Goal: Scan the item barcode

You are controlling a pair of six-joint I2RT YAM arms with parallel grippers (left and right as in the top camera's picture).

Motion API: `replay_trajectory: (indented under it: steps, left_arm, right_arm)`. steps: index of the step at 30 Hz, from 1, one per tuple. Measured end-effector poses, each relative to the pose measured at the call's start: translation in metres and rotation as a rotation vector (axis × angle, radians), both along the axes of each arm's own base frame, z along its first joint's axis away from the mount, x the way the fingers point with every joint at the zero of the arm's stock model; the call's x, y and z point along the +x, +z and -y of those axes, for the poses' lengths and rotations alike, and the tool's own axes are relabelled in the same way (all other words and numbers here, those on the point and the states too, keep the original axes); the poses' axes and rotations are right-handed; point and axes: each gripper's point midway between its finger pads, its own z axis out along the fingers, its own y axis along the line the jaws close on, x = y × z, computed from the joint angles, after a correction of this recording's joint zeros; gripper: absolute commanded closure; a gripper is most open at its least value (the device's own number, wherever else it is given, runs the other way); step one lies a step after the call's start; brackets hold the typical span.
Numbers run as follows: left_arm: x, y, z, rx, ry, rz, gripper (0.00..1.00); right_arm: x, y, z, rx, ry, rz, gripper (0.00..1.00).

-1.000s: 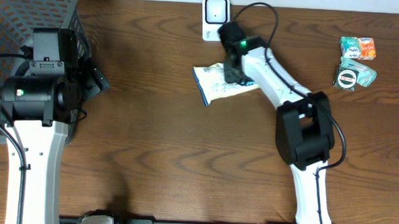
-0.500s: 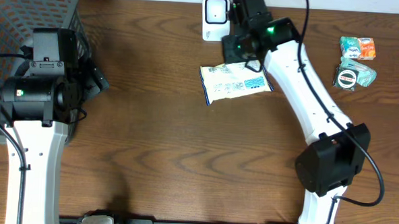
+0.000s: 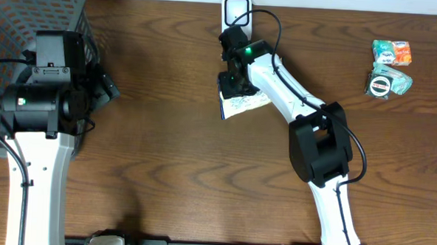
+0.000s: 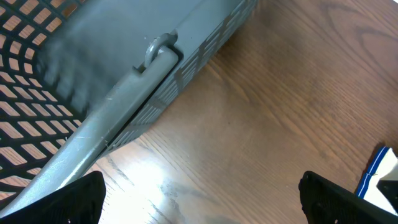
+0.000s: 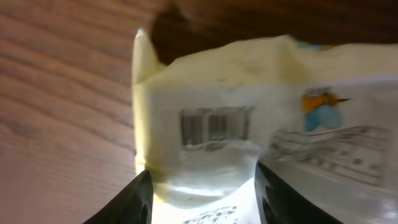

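- While the right claw (image 5: 203, 173) stands about half closed, I read it as not yet gripping the packet (image 3: 243, 101). In the right wrist view the wrapper fills the gap from one finger to the other but is not pinched between them.
- From overhead, the packet is on the far half of the table (image 3: 165, 157), near the middle, with the right arm's wrist over its left end. It still rests on the wood.
- Its long axis runs roughly across the table, slightly tilted, with the blue-edged end toward the left arm's side.
- The barcode (image 5: 214, 126) faces up at the wrist camera, just beyond the fingertips.
- The scanner (image 3: 237, 11) stands at the far edge of the table, just beyond the claw and almost in line with it. I judge the coming move to be short: close the fingers on the packet and turn the printed face toward the scanner's window rather than the ceiling.
- The left claw (image 4: 202, 202) is spread wide and holds nothing. It sits beside the basket (image 4: 106, 93), well apart from the packet, so the right arm is plainly the nearer one for this job.
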Motion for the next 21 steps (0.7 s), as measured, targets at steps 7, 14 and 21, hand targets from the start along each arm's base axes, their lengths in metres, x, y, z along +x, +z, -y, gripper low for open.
replay_trajectory:
  steps: [7,14,21]
  left_arm:
    - [0.0,0.0,0.0,0.0,0.0,0.001,0.02]
    - [0.0,0.0,0.0,0.0,0.0,0.0,0.02]
    - [0.0,0.0,0.0,0.0,0.0,0.0,0.02]
  right_arm:
    - [-0.019,0.037,-0.018,-0.019,0.052,0.055,0.43]
    - [0.02,0.117,0.009,-0.045,-0.065,0.322,0.53]
    - [0.047,0.083,0.011,-0.042,-0.142,0.334,0.52]
